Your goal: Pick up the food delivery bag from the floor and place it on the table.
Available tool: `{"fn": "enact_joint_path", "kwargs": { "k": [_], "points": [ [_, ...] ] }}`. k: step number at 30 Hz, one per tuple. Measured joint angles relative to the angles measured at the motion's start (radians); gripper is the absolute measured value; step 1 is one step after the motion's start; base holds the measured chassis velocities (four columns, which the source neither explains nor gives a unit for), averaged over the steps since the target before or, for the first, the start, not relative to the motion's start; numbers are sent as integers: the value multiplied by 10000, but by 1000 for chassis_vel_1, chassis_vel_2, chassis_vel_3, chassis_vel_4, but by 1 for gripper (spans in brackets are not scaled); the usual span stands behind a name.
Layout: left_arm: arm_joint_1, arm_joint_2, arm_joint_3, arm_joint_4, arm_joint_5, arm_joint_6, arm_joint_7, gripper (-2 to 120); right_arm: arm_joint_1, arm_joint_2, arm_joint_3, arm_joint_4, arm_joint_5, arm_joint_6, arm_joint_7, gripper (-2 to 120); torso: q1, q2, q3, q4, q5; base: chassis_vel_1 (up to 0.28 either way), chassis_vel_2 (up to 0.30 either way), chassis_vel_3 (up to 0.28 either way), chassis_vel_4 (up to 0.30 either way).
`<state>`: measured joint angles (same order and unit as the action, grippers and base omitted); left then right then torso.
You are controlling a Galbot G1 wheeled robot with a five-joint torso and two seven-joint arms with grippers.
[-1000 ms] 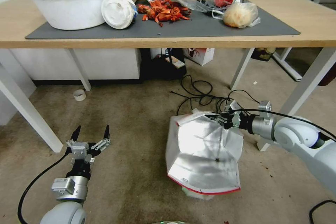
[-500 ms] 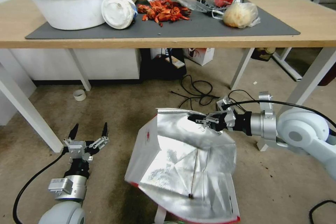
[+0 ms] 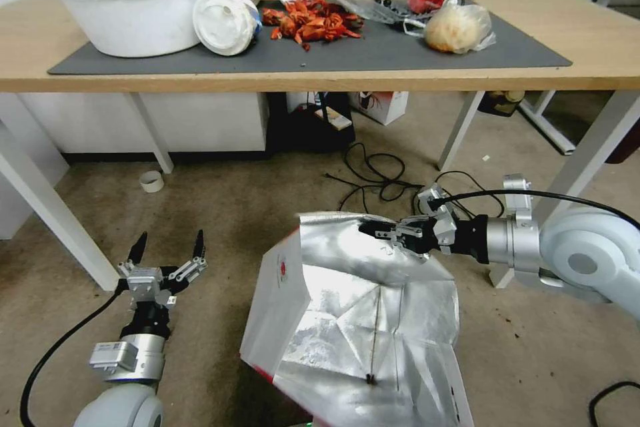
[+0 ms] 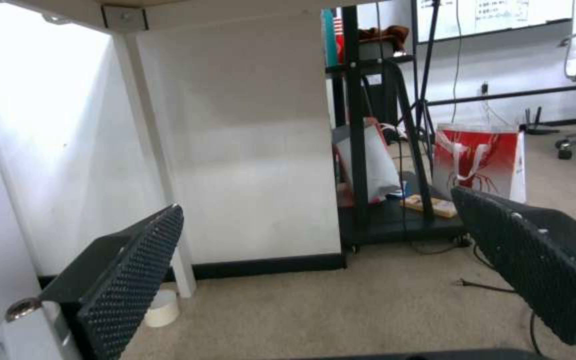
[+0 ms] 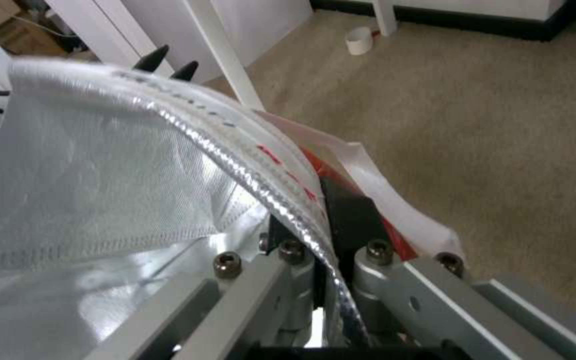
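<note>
Above stained carpet floor [image 3: 253,213], right hand [image 3: 375,231] pinches the food delivery bag [image 3: 347,320]; left hand [image 3: 167,255] splayed.

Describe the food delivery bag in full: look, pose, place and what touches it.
The food delivery bag is a large white paper bag with a silver foil lining, a red edge and a small round red logo on its side. It hangs open and tilted, mouth toward the camera, over the carpeted floor in front of the table. The right tool is shut on its upper rim; a white strap shows beside the fingers.
</note>
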<state>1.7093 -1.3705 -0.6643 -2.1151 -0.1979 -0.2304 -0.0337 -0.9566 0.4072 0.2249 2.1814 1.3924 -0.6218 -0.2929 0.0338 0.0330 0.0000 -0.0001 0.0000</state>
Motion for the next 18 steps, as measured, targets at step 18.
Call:
{"fn": "enact_joint_path", "kwargs": {
  "k": [18],
  "points": [
    [-1,103,80,-29,-121,-35,49,100,-55,-206,183,171,299,-52,-420,0,0,0,0,0,0,0,0,0,0]
  ]
}}
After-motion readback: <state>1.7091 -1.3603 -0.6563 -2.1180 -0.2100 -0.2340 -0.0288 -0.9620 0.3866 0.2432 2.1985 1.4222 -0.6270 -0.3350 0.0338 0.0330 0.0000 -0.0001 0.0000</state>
